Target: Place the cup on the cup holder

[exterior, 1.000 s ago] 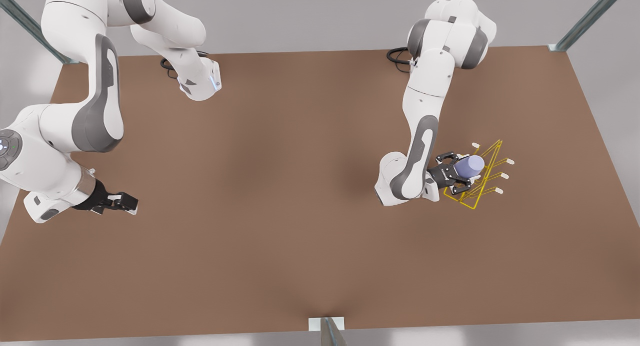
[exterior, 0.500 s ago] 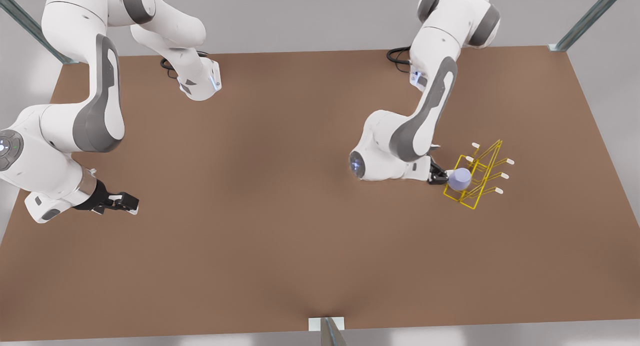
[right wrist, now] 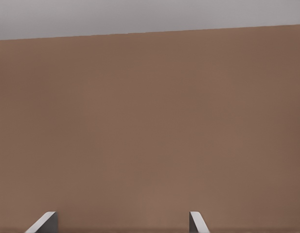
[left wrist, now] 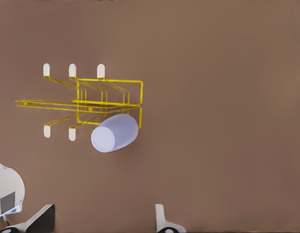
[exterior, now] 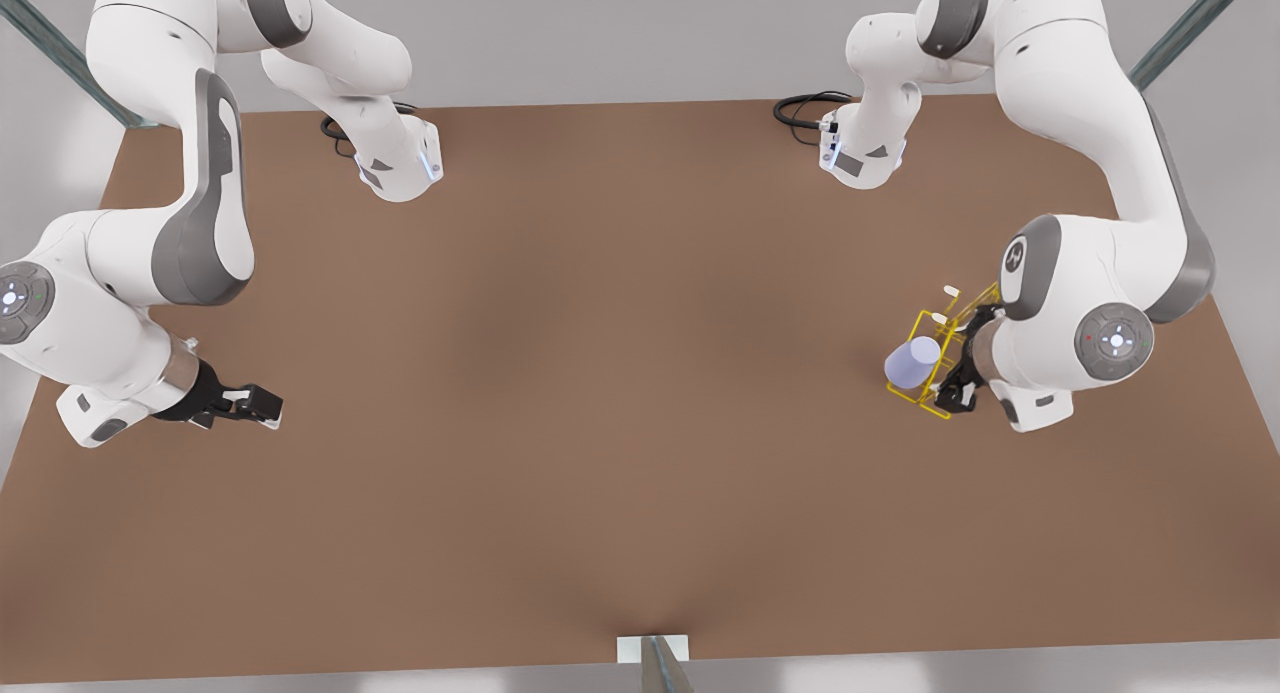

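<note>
Left gripper (left wrist: 103, 221) spread wide, empty — cup (left wrist: 114, 132) on cup holder (left wrist: 115, 92); right gripper (right wrist: 123, 221) waits, parted.

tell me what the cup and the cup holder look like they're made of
The cup looks like smooth matte plastic or glazed ceramic: even lavender-blue, no shine or texture; which one is open. The cup holder looks like thin painted or coated metal wire: slim bright yellow rods bent into a frame, with pegs capped in white tips, maybe rubber or plastic.

Before the left end effector (left wrist: 103, 221), only the cup holder (left wrist: 86, 99) and hanging cup (left wrist: 114, 132) obstruct; bare table (left wrist: 227, 97) beside them.
</note>
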`<state>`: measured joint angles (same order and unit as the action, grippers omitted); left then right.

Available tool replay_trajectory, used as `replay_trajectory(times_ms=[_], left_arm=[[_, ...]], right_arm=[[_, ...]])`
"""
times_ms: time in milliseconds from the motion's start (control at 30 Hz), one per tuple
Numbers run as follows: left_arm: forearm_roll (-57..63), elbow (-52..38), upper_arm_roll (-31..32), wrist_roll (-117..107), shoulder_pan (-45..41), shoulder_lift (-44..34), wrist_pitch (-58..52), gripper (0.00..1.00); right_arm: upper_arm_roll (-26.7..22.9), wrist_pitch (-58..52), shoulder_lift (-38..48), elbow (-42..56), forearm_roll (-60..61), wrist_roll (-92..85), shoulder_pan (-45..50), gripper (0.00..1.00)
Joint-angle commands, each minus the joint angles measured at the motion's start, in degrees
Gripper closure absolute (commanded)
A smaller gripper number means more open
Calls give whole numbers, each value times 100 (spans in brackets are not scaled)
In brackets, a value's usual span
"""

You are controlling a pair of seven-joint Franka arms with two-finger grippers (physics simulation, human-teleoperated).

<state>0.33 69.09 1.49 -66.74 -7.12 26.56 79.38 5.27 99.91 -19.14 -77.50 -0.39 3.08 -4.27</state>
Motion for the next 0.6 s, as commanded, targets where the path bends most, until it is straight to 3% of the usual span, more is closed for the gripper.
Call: replay_trajectory(times_ms=[0,567], left_arm=[[-68,-10,0,6376,9,15,289,0],[-42,-10,-26,6349,-35,77,280,0]], right_arm=[[1,-7,7,-11,4,-1,5,0],[-8,512,-151,-37,-295,43,242,0]])
